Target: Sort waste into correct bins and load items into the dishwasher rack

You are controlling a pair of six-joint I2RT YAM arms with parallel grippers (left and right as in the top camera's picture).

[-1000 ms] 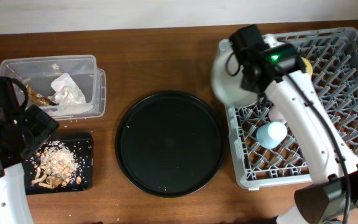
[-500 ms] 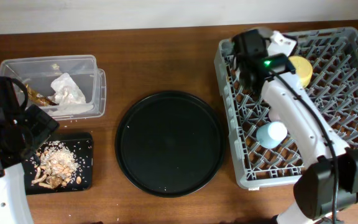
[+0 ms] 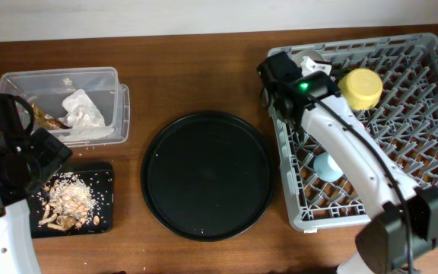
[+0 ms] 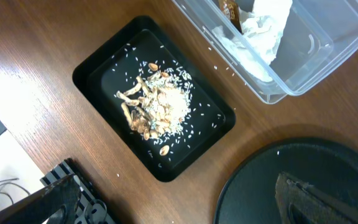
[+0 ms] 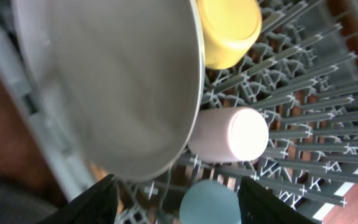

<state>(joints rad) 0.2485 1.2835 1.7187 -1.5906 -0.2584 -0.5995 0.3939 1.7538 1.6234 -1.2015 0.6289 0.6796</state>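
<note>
A second ago the round pale grey-white plate hung nearly flat over the left rim of the large square grey plastic dishwasher rack; now it stands on edge among the pegs at the rack's far-left corner. The right arm has swung left above it, so overhead shows only a sliver of white. The right gripper has its fingers spread wide with the plate's rim between them but not pinched, so I take it as let go. That would put the last dish aboard: the yellow bowl lies just beyond the plate, the small pink cup on its side beside the plate's rim, the small light-blue cup next to it. On the left nothing has moved. The clear plastic rectangular tub holds the crumpled white paper napkin and the small brown-gold wrapper. The shallow black rectangular tray holds the beige-brown food scraps with rice. The large round black tray carries nothing. The left gripper hangs open and empty near the scraps.
</note>
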